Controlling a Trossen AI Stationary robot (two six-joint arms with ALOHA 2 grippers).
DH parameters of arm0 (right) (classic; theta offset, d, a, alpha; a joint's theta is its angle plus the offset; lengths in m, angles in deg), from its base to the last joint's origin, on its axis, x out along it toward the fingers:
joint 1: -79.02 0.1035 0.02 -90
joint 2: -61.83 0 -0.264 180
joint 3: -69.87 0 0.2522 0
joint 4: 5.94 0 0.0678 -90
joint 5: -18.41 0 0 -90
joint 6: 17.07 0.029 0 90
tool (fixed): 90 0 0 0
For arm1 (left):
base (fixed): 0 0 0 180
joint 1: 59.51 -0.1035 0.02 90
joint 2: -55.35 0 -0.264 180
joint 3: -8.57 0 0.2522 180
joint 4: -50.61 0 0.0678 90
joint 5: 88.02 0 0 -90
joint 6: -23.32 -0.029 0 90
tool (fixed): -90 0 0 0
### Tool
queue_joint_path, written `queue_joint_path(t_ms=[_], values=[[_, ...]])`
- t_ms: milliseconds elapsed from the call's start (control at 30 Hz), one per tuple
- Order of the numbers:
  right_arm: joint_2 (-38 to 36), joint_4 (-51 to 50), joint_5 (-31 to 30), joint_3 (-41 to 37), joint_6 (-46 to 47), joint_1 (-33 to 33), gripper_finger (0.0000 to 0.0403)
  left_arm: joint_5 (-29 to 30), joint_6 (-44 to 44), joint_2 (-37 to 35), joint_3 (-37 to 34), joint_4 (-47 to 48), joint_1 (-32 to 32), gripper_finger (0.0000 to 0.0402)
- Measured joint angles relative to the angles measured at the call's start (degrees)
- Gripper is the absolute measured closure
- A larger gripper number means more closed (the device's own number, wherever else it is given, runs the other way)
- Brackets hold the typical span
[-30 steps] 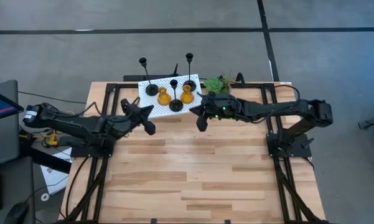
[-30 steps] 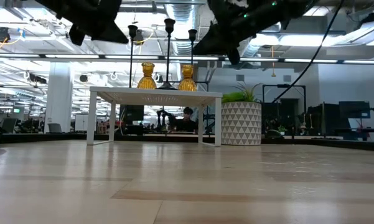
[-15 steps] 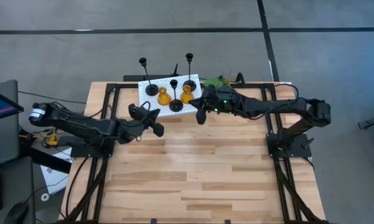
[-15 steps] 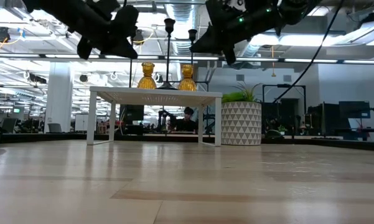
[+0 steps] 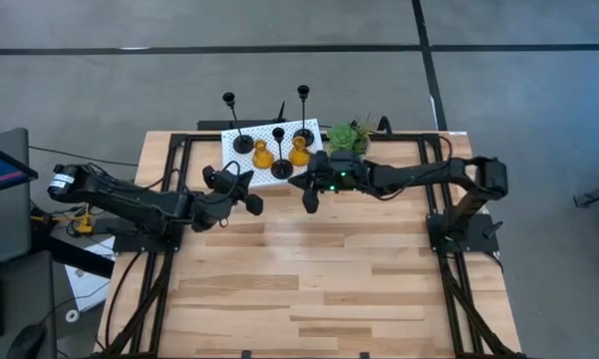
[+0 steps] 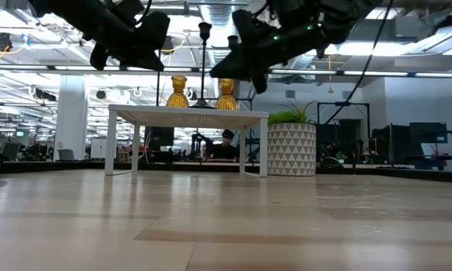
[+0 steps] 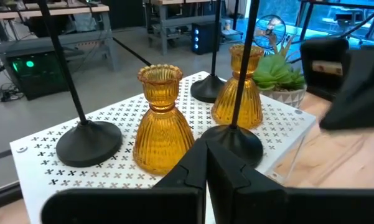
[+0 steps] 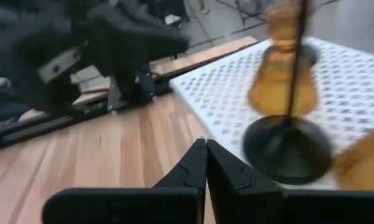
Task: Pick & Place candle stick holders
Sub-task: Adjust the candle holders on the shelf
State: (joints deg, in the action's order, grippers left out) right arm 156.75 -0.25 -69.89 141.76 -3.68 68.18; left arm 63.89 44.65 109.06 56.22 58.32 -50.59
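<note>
amber holders (image 7: 164, 121), no readable txt

The tabletop (image 5: 309, 279) is made of light wooden planks in mixed tones; a black metal frame (image 5: 165, 261) lies on it along both sides and carries the arm bases; at the far edge stands a small white perforated platform (image 5: 269, 152) on legs, raised above the wood; just beside the platform's right end sits a small green potted plant (image 5: 347, 135) in a white patterned pot; the near half of the planks is bare wood.
</note>
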Motion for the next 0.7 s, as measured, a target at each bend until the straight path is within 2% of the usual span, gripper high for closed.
queue_joint_path(t_ms=[267, 467, 700], values=[[6.8, 0.5, -0.2, 6.4, -1.3, -0.6, 0.0403, 0.0, 0.0, 0.0, 0.0, 0.0, 0.0, 0.0398], [9.5, -2.8, -0.2, 10.4, -1.8, -1.3, 0.0403, 0.0, 0.0, 0.0, 0.0, 0.0, 0.0, 0.0397], [9.2, -7.7, -5.2, 12.0, -3.4, -1.7, 0.0403, 0.0, -0.4, 0.0, 0.0, 0.0, 0.0, 0.0397]])
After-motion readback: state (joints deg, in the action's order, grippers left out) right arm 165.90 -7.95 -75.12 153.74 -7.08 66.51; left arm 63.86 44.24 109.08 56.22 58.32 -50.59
